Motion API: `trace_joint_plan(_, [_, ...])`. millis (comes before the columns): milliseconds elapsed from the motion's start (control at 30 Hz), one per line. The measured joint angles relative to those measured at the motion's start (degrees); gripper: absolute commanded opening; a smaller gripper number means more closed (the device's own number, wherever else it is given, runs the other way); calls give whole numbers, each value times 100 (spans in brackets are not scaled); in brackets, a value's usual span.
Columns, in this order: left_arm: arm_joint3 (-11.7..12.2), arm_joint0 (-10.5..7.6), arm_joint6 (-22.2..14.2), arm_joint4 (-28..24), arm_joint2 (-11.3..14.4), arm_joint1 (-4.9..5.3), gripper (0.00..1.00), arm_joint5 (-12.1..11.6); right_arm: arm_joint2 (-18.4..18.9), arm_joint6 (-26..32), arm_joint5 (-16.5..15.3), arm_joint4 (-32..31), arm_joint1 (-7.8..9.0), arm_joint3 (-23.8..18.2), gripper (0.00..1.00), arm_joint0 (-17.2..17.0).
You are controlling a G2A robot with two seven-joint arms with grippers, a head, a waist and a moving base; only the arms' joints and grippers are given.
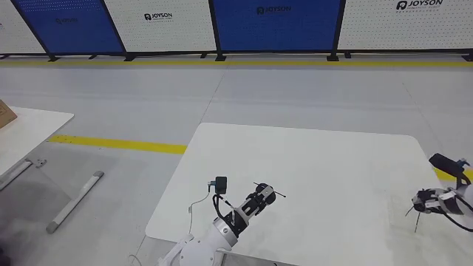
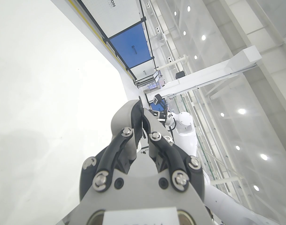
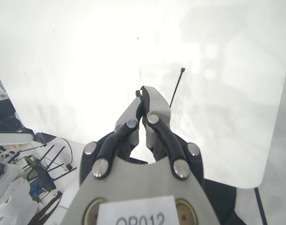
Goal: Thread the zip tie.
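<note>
Well apart over the table (image 1: pixel 318 162), left jaws and right jaws each clamp a zip tie (image 3: pixel 177 87).

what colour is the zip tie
Black. The right wrist view shows the zip tie best, against the white table.

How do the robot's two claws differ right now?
The left gripper is near the table's front edge, the right gripper near its right edge. The left gripper points away from the robot, the right gripper mostly down. Both are shut on a zip tie.
</note>
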Motion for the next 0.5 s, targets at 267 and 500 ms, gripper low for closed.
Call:
trace_joint_plan(267, [0, 0, 0, 0, 0, 0, 0, 0, 531, -1133, -68, 167, 82, -738, 0, -844])
trace_joint_plan(500, [0, 0, 0, 0, 0, 0, 0, 0, 547, -1144, -77, 179, 84, -753, 0, -858])
